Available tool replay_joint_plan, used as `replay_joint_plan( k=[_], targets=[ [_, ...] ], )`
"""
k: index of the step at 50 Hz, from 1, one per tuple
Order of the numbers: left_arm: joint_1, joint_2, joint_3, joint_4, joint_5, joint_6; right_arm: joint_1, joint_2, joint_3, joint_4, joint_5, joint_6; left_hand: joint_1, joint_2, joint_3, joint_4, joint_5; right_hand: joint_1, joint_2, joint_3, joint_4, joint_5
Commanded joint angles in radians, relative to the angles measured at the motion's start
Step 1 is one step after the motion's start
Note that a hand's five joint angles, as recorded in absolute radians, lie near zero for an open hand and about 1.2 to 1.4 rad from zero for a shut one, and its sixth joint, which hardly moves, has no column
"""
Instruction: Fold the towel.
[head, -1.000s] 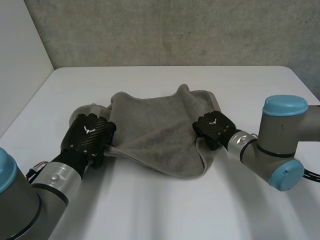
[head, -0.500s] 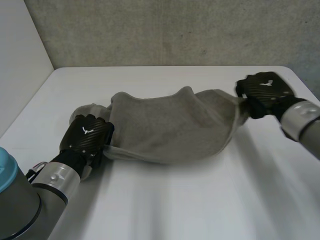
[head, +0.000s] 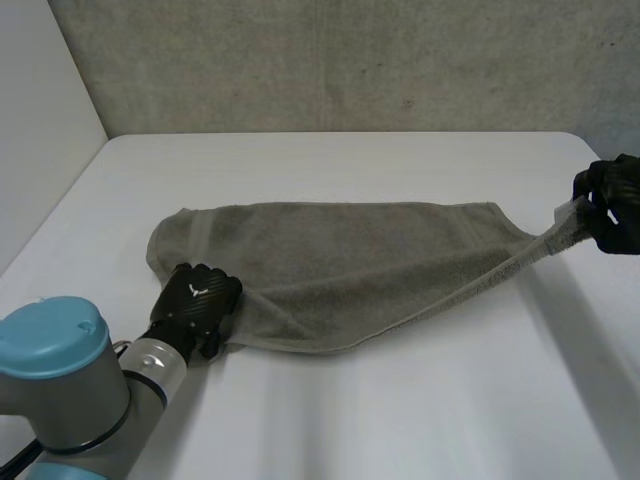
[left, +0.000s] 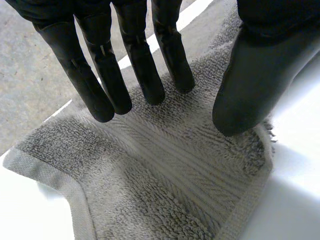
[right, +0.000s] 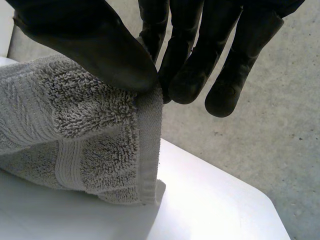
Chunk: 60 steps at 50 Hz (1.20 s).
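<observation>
The left robot hand (head: 200, 300) is laid flat on one corner of the towel (head: 360, 260), toward the near left corner of the tabletop (head: 400, 420). In the left wrist view its fingers (left: 145, 75) are seen straight and slightly spread, pressed onto the pile together with the thumb; nothing is curled round the cloth, so the corner is pinned, not gripped. The right robot hand (head: 615, 200) is held at the right edge of the tabletop, raised off the surface, and the near right corner of the towel is pinched between its thumb and fingertips (right: 185, 85), with the hemmed border hanging just below them.

Between the two hands the towel is drawn out long across the middle of the tabletop, mostly lying flat, with the right end lifted into a taut strip.

The towel is judged to be soft, thick terry, light and limp: no shape will be kept by it unless it is tensioned or laid down. It is unlikely to slip from a pinch. Hold is best taken at the corners, on the woven border.
</observation>
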Motion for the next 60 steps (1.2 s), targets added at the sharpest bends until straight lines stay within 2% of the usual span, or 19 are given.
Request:
replay_joint_plan(
  k=[1, 11, 16, 18, 19, 21, 26, 39, 60],
  targets=[
    [0.003, -0.015, 0.019, -0.003, -0.003, 0.006, -0.006, -0.001, -0.009, 0.002, 0.01, -0.005, -0.156, -0.155, -0.153, -0.159, -0.322, 0.063, 0.091, 0.052, 0.054, 0.055],
    [0.003, 0.003, -0.001, -0.037, -0.004, 0.021, -0.034, 0.003, -0.012, 0.002, 0.007, -0.011, -0.294, -0.293, -0.291, -0.297, -0.46, 0.063, 0.091, 0.052, 0.054, 0.055],
    [0.043, 0.103, -0.033, -0.086, 0.01, 0.027, -0.027, 0.029, -0.015, 0.001, 0.007, -0.012, -0.438, -0.437, -0.435, -0.441, -0.604, 0.063, 0.091, 0.052, 0.054, 0.055],
    [0.095, 0.155, -0.053, -0.14, 0.043, 0.033, -0.03, 0.063, -0.028, 0.002, 0.007, -0.018, -0.491, -0.49, -0.487, -0.494, -0.656, 0.063, 0.091, 0.052, 0.054, 0.055],
    [0.095, 0.155, -0.053, -0.14, 0.043, 0.033, -0.031, 0.063, -0.028, 0.002, 0.007, -0.019, -0.491, -0.49, -0.488, -0.494, -0.656, 0.063, 0.091, 0.052, 0.054, 0.055],
    [0.133, 0.177, -0.067, -0.183, 0.112, 0.046, -0.032, 0.083, -0.035, 0.002, 0.007, -0.028, -0.526, -0.525, -0.523, -0.529, -0.692, 0.063, 0.091, 0.052, 0.054, 0.055],
    [0.175, 0.181, -0.082, -0.198, 0.18, 0.079, -0.034, 0.092, -0.037, 0.002, 0.007, -0.032, -0.517, -0.516, -0.514, -0.521, -0.683, 0.063, 0.091, 0.052, 0.054, 0.055],
    [0.264, 0.128, -0.066, -0.206, 0.185, 0.219, -0.027, 0.138, -0.038, 0.002, 0.007, -0.074, -0.438, -0.437, -0.435, -0.441, -0.604, 0.063, 0.091, 0.052, 0.054, 0.055],
    [0.273, 0.049, -0.033, -0.201, 0.178, 0.247, -0.024, 0.157, -0.038, 0.002, 0.004, -0.08, -0.412, -0.411, -0.409, -0.415, -0.577, 0.063, 0.091, 0.052, 0.054, 0.055]
  ],
)
